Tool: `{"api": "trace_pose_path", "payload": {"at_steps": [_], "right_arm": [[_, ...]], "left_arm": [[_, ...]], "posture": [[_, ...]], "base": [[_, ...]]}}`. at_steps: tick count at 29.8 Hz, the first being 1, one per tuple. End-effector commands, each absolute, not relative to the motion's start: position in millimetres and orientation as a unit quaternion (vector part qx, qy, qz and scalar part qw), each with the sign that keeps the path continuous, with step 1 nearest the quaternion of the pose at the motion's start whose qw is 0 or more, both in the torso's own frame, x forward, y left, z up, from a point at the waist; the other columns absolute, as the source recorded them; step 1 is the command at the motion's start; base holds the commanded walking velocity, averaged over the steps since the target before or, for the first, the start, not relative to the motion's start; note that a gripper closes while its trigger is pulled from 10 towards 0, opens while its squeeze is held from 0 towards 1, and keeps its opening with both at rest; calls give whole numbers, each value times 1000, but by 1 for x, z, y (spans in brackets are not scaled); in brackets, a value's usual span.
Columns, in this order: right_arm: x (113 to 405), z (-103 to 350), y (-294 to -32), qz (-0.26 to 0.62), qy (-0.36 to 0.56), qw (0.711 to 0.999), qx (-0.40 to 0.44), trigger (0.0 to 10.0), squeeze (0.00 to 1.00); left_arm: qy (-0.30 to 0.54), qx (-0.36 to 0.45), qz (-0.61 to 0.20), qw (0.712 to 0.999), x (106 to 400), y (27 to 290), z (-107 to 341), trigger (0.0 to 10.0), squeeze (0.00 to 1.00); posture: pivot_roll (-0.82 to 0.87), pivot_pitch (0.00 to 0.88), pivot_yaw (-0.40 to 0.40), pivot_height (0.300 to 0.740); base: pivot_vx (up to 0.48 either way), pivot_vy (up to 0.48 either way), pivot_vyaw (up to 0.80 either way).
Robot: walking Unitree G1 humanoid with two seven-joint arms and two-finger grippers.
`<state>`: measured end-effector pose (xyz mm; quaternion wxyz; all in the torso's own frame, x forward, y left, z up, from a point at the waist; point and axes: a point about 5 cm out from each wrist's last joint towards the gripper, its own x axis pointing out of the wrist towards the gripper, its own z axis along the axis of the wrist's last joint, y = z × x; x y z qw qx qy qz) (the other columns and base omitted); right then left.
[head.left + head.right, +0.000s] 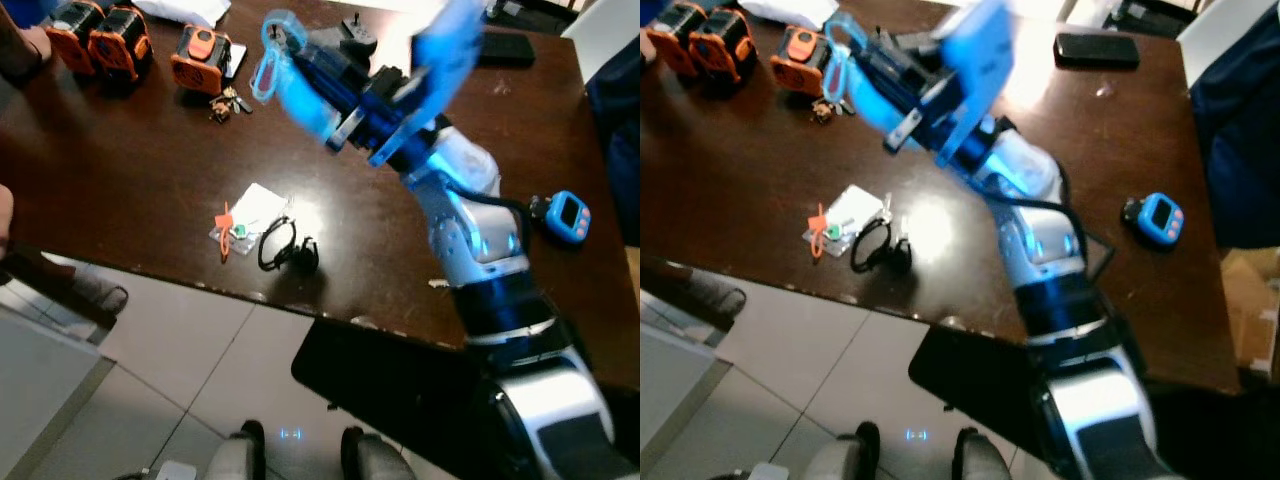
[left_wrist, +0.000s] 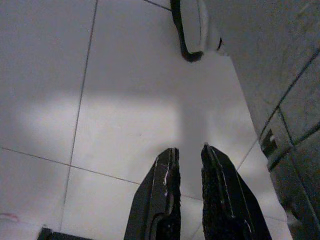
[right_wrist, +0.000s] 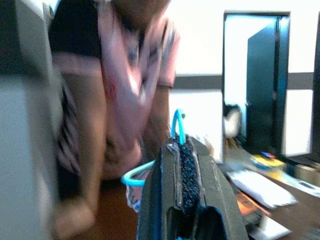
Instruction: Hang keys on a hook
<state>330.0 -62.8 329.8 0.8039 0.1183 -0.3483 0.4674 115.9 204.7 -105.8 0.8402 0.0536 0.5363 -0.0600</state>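
My right gripper (image 1: 300, 62) is raised over the dark wooden table (image 1: 130, 180), blurred by motion. It is shut on a light blue carabiner loop (image 1: 270, 60), which sticks out past the fingertips (image 3: 182, 150) in the right wrist view as a blue loop (image 3: 137, 176). A small bunch of keys (image 1: 228, 103) shows just below the loop, beside an orange tool; I cannot tell whether it hangs from the loop or lies on the table. My left gripper (image 2: 189, 152) hangs idle over the tiled floor, its fingers close together with nothing between them.
A person in a pink top (image 3: 130, 75) stands at the left end of the table, one hand (image 1: 20, 45) at its far left. On the table lie orange tools (image 1: 100, 40), a white card with an orange tag (image 1: 245, 215), a black cord (image 1: 285, 248), a blue device (image 1: 565, 215) and a black phone (image 1: 505, 48).
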Motion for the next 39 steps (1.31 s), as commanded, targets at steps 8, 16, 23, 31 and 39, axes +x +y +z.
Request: {"api": "trace_pose_path", "payload": {"at_steps": [8,16,23,31,39], "right_arm": [[283,277,-30,584,-256,740,214,10000,0],[278,271,-33,594,-231,727,255,10000,0],[278,269,-37,601,-224,726,250,10000,0],[282,272,-45,599,-229,728,241,10000,0],[284,268,-46,600,-221,740,207,10000,0]], "left_arm": [[537,36,-25,842,116,215,-104,10000,0],[542,38,-18,839,115,216,-105,10000,0],[537,25,0,843,119,214,-104,10000,0],[532,-4,25,847,125,210,-103,10000,0],[534,-1,23,845,124,209,-104,10000,0]], "posture": [[-7,85,61,740],[4,58,69,740],[18,41,61,740],[20,20,51,740],[16,19,52,740]], "base": [[0,0,198],[0,0,795],[0,0,796],[0,0,795],[0,0,794]]}}
